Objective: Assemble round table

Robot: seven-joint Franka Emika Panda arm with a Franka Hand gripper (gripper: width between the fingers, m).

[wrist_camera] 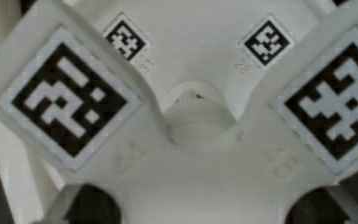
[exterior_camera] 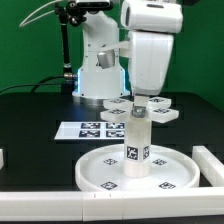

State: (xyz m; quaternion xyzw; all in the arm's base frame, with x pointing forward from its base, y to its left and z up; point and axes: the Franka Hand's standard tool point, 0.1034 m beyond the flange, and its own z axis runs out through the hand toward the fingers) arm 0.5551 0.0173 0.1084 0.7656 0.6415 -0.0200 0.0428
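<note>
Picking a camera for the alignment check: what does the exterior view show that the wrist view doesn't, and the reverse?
Exterior only: the marker board and the arm's body. Wrist only: the hub at the centre of the cross, with tag patterns large enough to read. Both: the cross-shaped piece and its tags, the round disc and part of the post standing on it.
</note>
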